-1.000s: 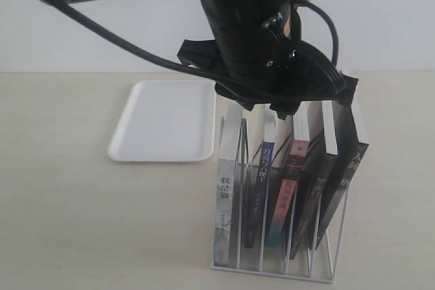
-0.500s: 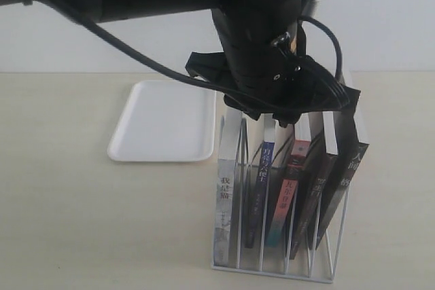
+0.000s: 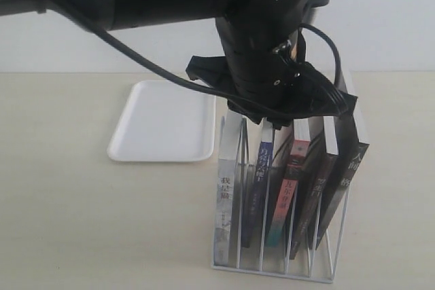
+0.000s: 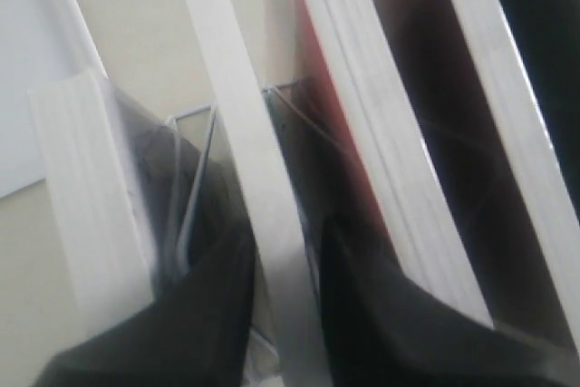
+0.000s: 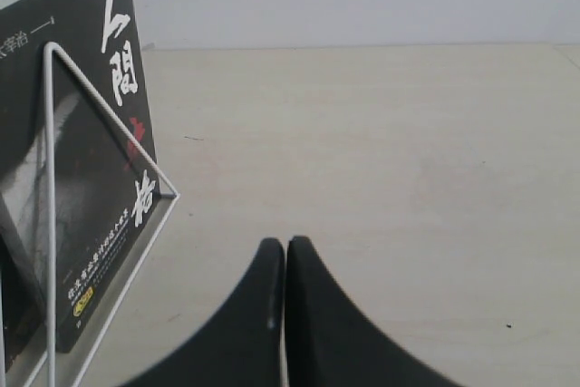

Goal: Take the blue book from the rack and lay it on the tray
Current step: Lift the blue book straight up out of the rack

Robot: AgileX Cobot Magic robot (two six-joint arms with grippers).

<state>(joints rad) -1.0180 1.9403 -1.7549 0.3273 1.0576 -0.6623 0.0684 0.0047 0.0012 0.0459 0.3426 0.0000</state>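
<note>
The white wire rack (image 3: 332,266) stands at the front right of the table with several upright books in it. The blue book (image 3: 260,171) is second from the left, its dark-blue spine leaning slightly. My left gripper (image 3: 273,124) reaches down onto its top edge. In the left wrist view the two black fingers (image 4: 217,305) press on both sides of the blue book's pale page edge (image 4: 227,88), shut on it. The white tray (image 3: 163,120) lies flat to the left of the rack. My right gripper (image 5: 285,247) is shut and holds nothing, low over bare table.
A white-spined book (image 3: 224,198) fills the leftmost slot. A red-and-teal book (image 3: 289,188) and two black books (image 3: 318,191) (image 3: 348,171) stand to the right of the blue one. The right wrist view shows a black book (image 5: 100,178) behind a rack wire (image 5: 50,188).
The left arm has come down a little over the rack. The blue book's spine has tipped slightly to the left. The right gripper's earlier state is not shown.
</note>
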